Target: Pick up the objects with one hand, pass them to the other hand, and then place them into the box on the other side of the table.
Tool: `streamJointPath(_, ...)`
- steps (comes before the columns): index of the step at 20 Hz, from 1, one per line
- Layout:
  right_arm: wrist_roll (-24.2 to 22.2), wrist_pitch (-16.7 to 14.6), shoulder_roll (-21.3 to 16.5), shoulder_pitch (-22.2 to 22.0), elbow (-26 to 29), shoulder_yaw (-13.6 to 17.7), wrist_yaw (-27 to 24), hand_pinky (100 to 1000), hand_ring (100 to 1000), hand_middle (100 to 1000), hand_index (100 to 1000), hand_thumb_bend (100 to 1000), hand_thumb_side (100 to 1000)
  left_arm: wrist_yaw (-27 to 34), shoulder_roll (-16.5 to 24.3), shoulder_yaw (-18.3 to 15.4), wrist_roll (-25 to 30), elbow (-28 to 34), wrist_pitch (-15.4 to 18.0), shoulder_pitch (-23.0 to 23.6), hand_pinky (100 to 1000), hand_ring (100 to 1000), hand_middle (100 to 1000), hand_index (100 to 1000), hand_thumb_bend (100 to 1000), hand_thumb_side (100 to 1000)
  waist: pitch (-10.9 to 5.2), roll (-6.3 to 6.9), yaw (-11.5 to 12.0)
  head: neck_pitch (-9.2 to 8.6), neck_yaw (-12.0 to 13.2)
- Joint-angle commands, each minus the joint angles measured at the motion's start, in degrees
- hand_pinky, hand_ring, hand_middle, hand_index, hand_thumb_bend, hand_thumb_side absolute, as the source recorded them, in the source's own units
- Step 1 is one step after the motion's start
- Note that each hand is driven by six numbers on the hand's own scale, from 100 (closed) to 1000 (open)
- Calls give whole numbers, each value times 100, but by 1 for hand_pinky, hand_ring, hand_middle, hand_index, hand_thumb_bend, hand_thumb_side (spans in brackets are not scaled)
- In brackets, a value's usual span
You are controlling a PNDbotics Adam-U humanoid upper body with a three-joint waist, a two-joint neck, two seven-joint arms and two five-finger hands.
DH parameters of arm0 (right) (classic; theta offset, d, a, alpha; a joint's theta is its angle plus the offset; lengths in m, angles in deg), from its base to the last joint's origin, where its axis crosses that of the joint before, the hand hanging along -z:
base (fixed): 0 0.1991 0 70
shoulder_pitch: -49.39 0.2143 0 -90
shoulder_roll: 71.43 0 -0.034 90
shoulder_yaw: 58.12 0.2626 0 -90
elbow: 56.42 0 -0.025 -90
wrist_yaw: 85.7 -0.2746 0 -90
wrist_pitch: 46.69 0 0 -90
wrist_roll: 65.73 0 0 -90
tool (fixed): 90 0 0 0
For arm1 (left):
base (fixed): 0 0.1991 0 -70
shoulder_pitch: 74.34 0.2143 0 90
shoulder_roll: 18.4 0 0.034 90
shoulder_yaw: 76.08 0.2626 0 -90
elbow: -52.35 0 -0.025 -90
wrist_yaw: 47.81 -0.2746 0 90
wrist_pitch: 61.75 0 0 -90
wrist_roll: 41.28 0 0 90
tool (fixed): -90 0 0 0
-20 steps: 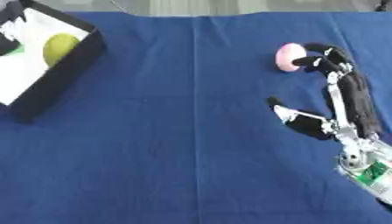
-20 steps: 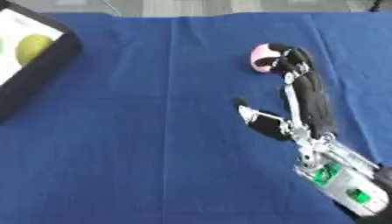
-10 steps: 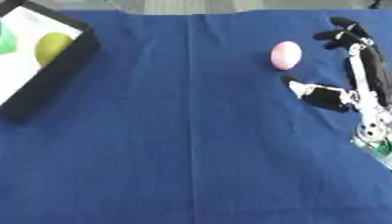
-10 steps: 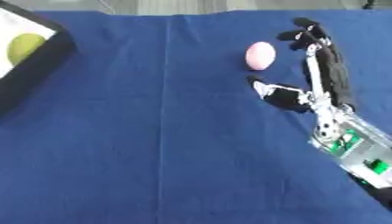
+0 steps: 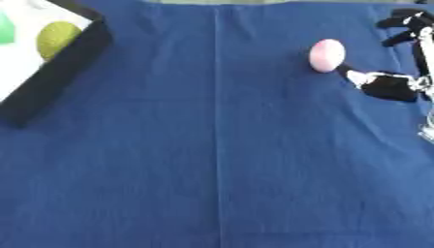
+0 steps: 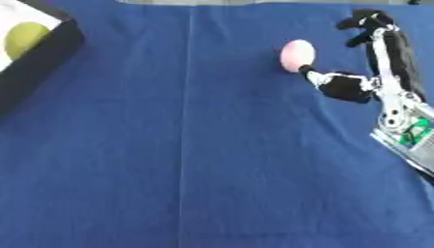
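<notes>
A pink egg-shaped object (image 6: 297, 54) lies on the blue cloth at the upper right. My right hand (image 6: 392, 72) stands just to its right, open, with its fingers (image 6: 371, 23) curved to the left. The thumb (image 6: 339, 85) points left, its tip right beside the egg's lower right side; I cannot tell whether it touches. The black-walled box (image 5: 64, 72) with a white floor sits at the upper left. Inside it lie a yellow-green round object (image 5: 57, 38) and a green object (image 5: 4, 28), cut off by the picture's edge. My left hand shows in no view.
The blue cloth (image 5: 212, 160) covers the whole table, with a straight crease running down its middle. Part of my right forearm, with a green board (image 6: 413, 133), lies along the right edge.
My right hand's fingers, which reached over the pink egg a second ago, have drawn off to the right and up. The egg lies where it was. The camera has shifted slightly.
</notes>
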Motion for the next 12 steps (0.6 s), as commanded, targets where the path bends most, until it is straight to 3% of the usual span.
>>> streamJointPath(1, 590, 358, -282, -47, 84, 164, -308, 1000, 661, 860, 728, 584, 176, 121, 97, -133, -113, 101, 191, -82, 729, 558, 535, 687, 100, 356, -63, -35, 64, -169, -147)
streamJointPath(6, 721, 182, -412, -205, 84, 308, -678, 1000, 665, 861, 722, 539, 143, 283, -29, -144, -243, 102, 473, -109, 728, 552, 529, 676, 100, 382, 31, -126, 269, -364, -343)
streamJointPath(12, 782, 350, -525, -349, 84, 466, -804, 1000, 664, 853, 710, 486, 100, 420, -55, -131, -312, 102, 594, -52, 726, 549, 526, 670, 100, 371, 114, -195, 489, -544, -507)
